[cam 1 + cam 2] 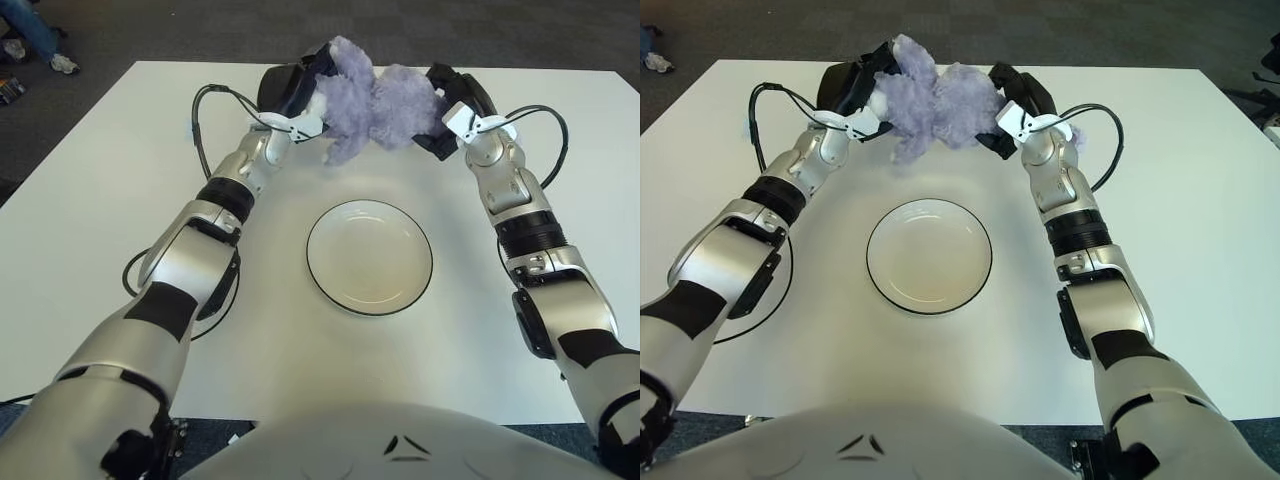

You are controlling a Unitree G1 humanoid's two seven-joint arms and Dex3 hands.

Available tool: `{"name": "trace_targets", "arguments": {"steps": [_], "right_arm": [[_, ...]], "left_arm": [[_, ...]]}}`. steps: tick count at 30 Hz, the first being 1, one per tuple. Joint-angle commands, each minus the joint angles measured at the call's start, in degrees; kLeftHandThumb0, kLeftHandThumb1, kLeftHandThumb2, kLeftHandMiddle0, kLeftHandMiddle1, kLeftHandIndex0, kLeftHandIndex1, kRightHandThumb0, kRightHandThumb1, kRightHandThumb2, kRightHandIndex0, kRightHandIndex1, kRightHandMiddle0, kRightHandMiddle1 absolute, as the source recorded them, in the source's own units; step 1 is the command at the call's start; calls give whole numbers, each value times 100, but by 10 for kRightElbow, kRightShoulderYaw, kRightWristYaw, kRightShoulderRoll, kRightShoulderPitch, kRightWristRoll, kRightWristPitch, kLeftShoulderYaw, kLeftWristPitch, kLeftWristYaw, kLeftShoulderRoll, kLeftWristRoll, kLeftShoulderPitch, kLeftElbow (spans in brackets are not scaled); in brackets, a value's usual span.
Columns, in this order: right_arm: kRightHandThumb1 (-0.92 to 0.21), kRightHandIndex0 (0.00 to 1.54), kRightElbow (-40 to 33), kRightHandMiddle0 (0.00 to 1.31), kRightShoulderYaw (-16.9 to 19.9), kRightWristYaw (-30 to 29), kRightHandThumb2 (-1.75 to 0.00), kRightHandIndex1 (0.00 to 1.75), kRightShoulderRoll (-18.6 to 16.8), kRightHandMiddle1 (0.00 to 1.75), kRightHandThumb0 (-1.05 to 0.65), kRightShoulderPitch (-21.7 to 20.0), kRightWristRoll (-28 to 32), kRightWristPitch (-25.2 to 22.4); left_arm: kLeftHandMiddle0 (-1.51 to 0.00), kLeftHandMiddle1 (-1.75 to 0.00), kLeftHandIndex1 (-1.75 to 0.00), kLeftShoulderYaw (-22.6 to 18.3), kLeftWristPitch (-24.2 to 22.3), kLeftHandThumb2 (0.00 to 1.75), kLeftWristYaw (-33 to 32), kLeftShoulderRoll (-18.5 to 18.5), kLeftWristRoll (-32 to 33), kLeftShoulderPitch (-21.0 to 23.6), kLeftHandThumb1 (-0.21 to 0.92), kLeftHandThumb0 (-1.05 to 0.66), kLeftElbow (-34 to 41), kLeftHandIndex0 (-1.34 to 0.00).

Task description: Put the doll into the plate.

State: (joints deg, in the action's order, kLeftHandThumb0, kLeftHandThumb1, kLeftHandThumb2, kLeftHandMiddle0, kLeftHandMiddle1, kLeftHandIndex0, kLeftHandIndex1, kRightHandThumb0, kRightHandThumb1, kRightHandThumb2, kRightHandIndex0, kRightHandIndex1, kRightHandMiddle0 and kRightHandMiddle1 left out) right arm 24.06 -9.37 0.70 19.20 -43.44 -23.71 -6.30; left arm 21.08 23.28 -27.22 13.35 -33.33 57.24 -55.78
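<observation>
A fluffy lavender doll (372, 103) is held between my two hands above the far middle of the white table (90, 220). My left hand (296, 88) grips its left side and my right hand (447, 108) grips its right side. One purple leg hangs down toward the table. A white plate with a dark rim (369, 257) lies empty on the table, nearer to me than the doll. The doll also shows in the right eye view (935, 102), with the plate (928, 255) below it.
Black cables (200, 120) loop off both forearms over the table. The table's far edge runs just behind the hands, with dark carpet beyond. A person's shoe (62, 64) shows at the far left on the floor.
</observation>
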Motion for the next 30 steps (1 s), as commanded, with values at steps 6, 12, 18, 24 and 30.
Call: {"name": "trace_targets", "arguments": {"steps": [6,12,18,24,30], "right_arm": [[8,94,-67,69,10,16,-172,163,10,175,0,25,6,12],[8,93,-85,69,10,19,-172,162,19,175,0,31,1,25],[8,92,-145,70,14,44,-172,162,33,175,0,55,8,23],[7,91,-191,70,19,60,-172,164,42,175,0,80,7,21],[8,92,-253,69,27,70,-173,165,43,175,0,118,5,11]], "left_arm": [[-86,-142,-174,-12,-9,161,18,17,-3,-22,-4,-1,73,-82],[-92,-130,-175,-12,-22,156,32,31,-14,-35,-3,-1,118,-80],[-94,-141,-173,-17,-26,158,60,54,-18,-66,-3,-1,188,-71],[-95,-150,-166,-27,-46,158,95,67,-14,-104,-1,-1,265,-68],[-94,-152,-165,-39,-82,157,130,72,-20,-142,-1,-1,344,-67]]}}
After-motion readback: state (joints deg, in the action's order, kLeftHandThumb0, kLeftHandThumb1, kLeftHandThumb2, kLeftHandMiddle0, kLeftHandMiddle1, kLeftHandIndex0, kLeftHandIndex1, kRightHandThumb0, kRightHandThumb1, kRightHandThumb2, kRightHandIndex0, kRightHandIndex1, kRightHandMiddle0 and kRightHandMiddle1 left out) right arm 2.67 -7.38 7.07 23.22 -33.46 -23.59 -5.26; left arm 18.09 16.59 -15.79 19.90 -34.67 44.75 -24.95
